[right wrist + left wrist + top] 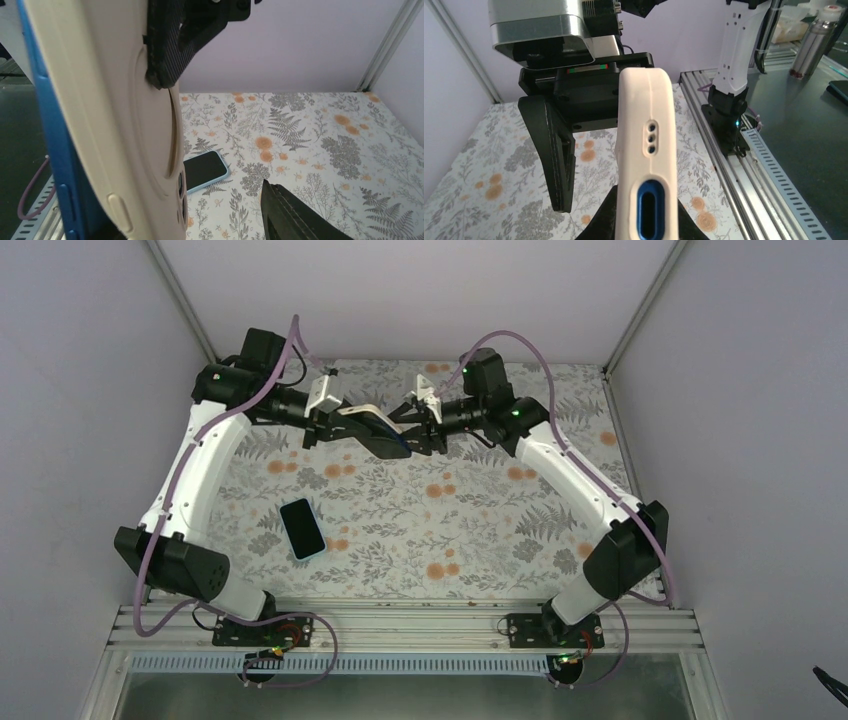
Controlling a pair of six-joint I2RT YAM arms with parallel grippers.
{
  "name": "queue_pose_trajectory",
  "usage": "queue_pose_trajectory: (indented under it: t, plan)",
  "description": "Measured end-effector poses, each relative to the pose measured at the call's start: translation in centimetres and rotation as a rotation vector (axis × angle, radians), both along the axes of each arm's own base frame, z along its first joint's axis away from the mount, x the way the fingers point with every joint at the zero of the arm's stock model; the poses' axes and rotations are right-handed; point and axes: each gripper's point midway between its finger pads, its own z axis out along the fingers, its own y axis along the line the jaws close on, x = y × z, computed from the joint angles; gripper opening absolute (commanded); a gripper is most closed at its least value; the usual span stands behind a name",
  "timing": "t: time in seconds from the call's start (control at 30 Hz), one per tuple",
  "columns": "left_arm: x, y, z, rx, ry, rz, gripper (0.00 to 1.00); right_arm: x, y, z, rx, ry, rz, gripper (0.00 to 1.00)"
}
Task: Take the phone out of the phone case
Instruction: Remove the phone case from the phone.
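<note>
The phone case (362, 411), pale beige, is held in the air over the far middle of the table. A phone with a darker blue rim (651, 207) sits in the case. My left gripper (340, 427) is shut on the case (646, 120), its black fingertip (170, 45) pressed on the case's back (115, 130). My right gripper (418, 430) is open at the case's other end; one finger (292, 215) stands apart from it and the other is hidden. The phone (302, 528) with pale light-blue edges lies bare, screen up, on the table; it also shows in the right wrist view (202, 169).
The floral table cover (480, 530) is walled at the left, back and right. An aluminium rail (400, 625) with both arm bases runs along the near edge. Beyond the rail, a metal bottle (814, 45) stands on a dark surface.
</note>
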Motion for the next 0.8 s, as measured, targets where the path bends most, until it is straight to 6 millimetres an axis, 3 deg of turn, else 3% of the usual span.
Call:
queue_pose_trajectory:
  t: [0.13, 0.27, 0.43, 0.6, 0.67, 0.8]
  plan:
    - [-0.2, -0.1, 0.7, -0.039, 0.008, -0.016, 0.02, -0.5, -0.2, 1.1, 0.023, 0.0, 0.001, 0.39]
    - [0.1, -0.1, 0.9, -0.059, 0.023, -0.019, 0.02, -1.1, -0.3, 1.7, 0.04, 0.018, 0.016, 0.05]
    - [1.3, -0.1, 0.8, -0.055, 0.061, -0.011, 0.03, -1.0, -0.3, 1.5, 0.031, 0.03, 0.005, 0.03]
    - [1.3, -0.1, 1.3, -0.04, 0.085, -0.01, 0.13, -1.1, -0.4, 1.8, 0.035, 0.025, 0.0, 0.03]
    - [1.0, -0.2, 1.6, -0.037, 0.085, -0.011, 0.25, -1.2, -0.6, 2.1, 0.039, 0.024, -0.006, 0.03]
    - [-0.2, -0.5, 1.7, -0.023, 0.059, -0.024, 0.8, -1.6, -0.5, 2.6, 0.061, 0.027, 0.005, 0.03]
